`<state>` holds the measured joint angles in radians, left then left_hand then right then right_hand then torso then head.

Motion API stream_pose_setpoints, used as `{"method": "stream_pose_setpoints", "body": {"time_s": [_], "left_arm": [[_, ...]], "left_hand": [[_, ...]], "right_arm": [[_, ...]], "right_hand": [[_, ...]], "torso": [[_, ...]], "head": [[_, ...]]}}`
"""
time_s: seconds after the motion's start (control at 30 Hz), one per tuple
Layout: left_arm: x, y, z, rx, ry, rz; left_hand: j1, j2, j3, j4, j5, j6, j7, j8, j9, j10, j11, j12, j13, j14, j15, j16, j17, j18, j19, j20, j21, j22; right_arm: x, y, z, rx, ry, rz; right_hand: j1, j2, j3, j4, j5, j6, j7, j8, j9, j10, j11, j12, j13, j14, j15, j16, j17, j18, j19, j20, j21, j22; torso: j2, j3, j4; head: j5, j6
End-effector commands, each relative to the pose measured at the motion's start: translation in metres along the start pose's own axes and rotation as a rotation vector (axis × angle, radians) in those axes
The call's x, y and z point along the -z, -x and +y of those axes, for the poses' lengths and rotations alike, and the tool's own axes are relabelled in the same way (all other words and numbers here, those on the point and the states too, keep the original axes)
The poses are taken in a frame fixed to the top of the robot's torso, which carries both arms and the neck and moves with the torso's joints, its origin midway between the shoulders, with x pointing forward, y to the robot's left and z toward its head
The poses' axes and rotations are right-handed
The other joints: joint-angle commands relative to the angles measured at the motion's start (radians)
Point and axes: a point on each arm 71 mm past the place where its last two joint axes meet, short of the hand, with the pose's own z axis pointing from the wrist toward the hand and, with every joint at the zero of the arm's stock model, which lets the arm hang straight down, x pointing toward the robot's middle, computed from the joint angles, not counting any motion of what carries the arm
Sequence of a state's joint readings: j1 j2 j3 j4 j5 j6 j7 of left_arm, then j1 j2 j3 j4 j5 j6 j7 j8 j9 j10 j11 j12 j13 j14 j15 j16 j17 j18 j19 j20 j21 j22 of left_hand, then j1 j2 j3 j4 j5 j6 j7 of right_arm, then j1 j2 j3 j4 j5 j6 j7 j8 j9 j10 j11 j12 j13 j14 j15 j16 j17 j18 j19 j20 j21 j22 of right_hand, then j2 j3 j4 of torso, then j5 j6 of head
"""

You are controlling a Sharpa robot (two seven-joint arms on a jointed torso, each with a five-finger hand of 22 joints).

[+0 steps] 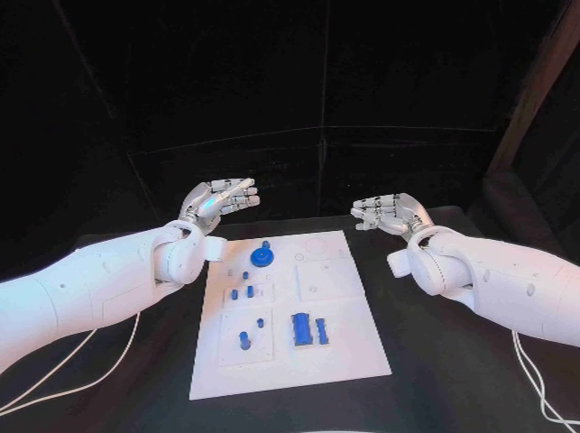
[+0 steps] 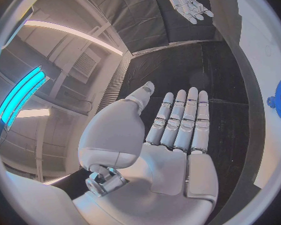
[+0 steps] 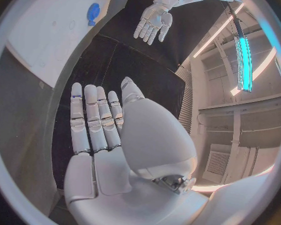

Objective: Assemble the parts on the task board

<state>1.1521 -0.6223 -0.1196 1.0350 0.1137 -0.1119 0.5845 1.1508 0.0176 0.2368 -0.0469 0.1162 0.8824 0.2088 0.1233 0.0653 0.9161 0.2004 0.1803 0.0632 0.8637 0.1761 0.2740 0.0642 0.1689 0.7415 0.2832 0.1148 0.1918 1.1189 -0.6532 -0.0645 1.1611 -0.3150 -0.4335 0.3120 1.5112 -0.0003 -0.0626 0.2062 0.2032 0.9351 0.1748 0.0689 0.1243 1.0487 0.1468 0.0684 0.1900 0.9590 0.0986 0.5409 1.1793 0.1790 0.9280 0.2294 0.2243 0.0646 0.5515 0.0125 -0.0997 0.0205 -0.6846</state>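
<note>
Hovering above the black surface (image 1: 133,361) beyond the white board (image 1: 290,311): left hand (image 1: 218,203) and right hand (image 1: 391,215), fingers (image 2: 181,117) straight, slightly apart, holding nothing. Blue parts (image 1: 300,327) lying on the board, small ones hard to make out.

White task board (image 1: 342,347) carrying blue parts (image 1: 301,327) on a black table (image 1: 433,361); silver fingers (image 1: 238,194), perhaps blue-tinged
</note>
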Motion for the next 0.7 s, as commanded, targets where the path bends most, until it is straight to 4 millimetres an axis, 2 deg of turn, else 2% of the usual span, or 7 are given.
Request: {"method": "stream_pose_setpoints", "body": {"time_s": [0.03,0.13,0.17,0.27,0.3,0.37,0.7], "left_arm": [[-0.001,0.008,0.0,0.019,-0.068,-0.087],[-0.001,0.008,0.007,0.018,-0.066,-0.101],[-0.001,0.004,0.009,0.004,-0.015,-0.048],[0.0,0.002,0.009,0.001,-0.012,-0.051],[0.001,0.001,0.009,-0.001,-0.01,-0.054],[0.003,-0.001,0.01,-0.007,-0.005,-0.06],[0.026,-0.03,0.008,-0.066,0.033,-0.124]], "left_hand": [[-0.007,0.007,-0.033,0.014,-0.003,-0.002,-0.002,-0.014,0.0,-0.015,0.003,-0.015,0.0,-0.009,0.006,-0.038,0.001,0.007,-0.021,0.006,-0.014,-0.014],[0.005,0.021,-0.058,0.02,-0.001,0.007,-0.002,-0.026,0.0,-0.016,0.004,-0.027,0.0,-0.003,0.008,-0.069,0.002,0.006,-0.028,0.006,-0.018,-0.024],[-0.343,-0.018,-0.106,0.047,-0.035,-0.265,-0.063,-0.05,-0.065,-0.282,-0.058,-0.068,-0.063,-0.262,-0.05,-0.123,-0.064,-0.051,-0.237,-0.08,-0.044,-0.072],[-0.67,-0.018,-0.163,0.047,-0.116,-0.529,-0.124,-0.123,-0.065,-0.553,-0.117,-0.18,-0.063,-0.52,-0.103,-0.189,-0.064,-0.169,-0.452,-0.165,-0.115,-0.192],[-0.756,-0.018,-0.237,0.047,-0.116,-0.591,-0.139,-0.123,-0.065,-0.616,-0.2,-0.18,-0.063,-0.58,-0.176,-0.203,-0.064,-0.169,-0.503,-0.186,-0.115,-0.192],[-0.879,-0.018,-0.237,0.047,-0.116,-0.681,-0.209,-0.123,-0.065,-0.709,-0.2,-0.18,-0.063,-0.668,-0.176,-0.274,-0.064,-0.169,-0.577,-0.283,-0.115,-0.192],[-1.151,-0.018,-0.237,0.047,-0.116,-0.882,-0.209,-0.123,-0.065,-0.916,-0.2,-0.18,-0.063,-0.864,-0.176,-0.274,-0.064,-0.169,-0.741,-0.283,-0.115,-0.192]], "right_arm": [[-0.006,-0.001,0.004,-0.069,0.065,0.028],[-0.01,-0.003,0.004,-0.071,0.071,0.032],[-0.008,0.0,-0.001,-0.021,0.023,-0.001],[-0.006,-0.002,0.0,-0.03,0.026,-0.006],[-0.005,-0.002,0.001,-0.035,0.028,-0.01],[-0.002,-0.005,0.002,-0.051,0.032,-0.019],[0.031,-0.024,0.018,-0.193,0.052,-0.111]], "right_hand": [[-0.01,0.01,-0.009,-0.015,-0.011,-0.01,-0.006,-0.006,-0.016,-0.009,0.005,-0.006,-0.039,0.013,0.007,-0.056,0.008,0.007,0.012,0.004,-0.035,-0.002],[-0.017,0.02,-0.018,-0.034,-0.013,-0.01,-0.006,-0.006,-0.034,-0.007,0.004,-0.005,-0.078,0.047,0.004,-0.115,0.018,0.008,0.039,0.002,-0.066,-0.001],[-0.463,0.0,0.063,-0.08,-0.066,-0.285,-0.057,-0.069,-0.124,-0.318,-0.04,-0.068,-0.101,-0.265,-0.026,-0.227,-0.344,-0.054,-0.259,-0.066,-0.106,-0.065],[-0.546,0.0,0.063,-0.096,-0.079,-0.337,-0.066,-0.069,-0.124,-0.376,-0.048,-0.068,-0.116,-0.311,-0.099,-0.264,-0.406,-0.054,-0.304,-0.079,-0.121,-0.065],[-0.585,0.0,0.063,-0.101,-0.084,-0.361,-0.07,-0.069,-0.124,-0.403,-0.053,-0.068,-0.119,-0.337,-0.099,-0.275,-0.438,-0.054,-0.329,-0.085,-0.125,-0.065],[-0.659,0.0,0.063,-0.111,-0.094,-0.407,-0.078,-0.069,-0.124,-0.455,-0.06,-0.068,-0.19,-0.386,-0.099,-0.296,-0.497,-0.066,-0.377,-0.097,-0.133,-0.065],[-0.93,0.0,0.063,-0.206,-0.129,-0.575,-0.175,-0.069,-0.124,-0.644,-0.147,-0.068,-0.19,-0.569,-0.099,-0.374,-0.714,-0.093,-0.553,-0.139,-0.224,-0.065]], "torso": [[-0.012,0.0009,-0.0008],[-0.012,0.0022,0.0036],[-0.008,0.0003,-0.0006],[-0.008,-0.0005,0.0059],[-0.008,-0.0011,0.0101],[-0.008,-0.0025,0.0213],[-0.007,-0.0118,0.0943]], "head": [[0.005,0.011],[0.006,0.018],[0.005,0.011],[0.003,0.016],[0.002,0.019],[-0.001,0.027],[-0.019,0.081]]}}
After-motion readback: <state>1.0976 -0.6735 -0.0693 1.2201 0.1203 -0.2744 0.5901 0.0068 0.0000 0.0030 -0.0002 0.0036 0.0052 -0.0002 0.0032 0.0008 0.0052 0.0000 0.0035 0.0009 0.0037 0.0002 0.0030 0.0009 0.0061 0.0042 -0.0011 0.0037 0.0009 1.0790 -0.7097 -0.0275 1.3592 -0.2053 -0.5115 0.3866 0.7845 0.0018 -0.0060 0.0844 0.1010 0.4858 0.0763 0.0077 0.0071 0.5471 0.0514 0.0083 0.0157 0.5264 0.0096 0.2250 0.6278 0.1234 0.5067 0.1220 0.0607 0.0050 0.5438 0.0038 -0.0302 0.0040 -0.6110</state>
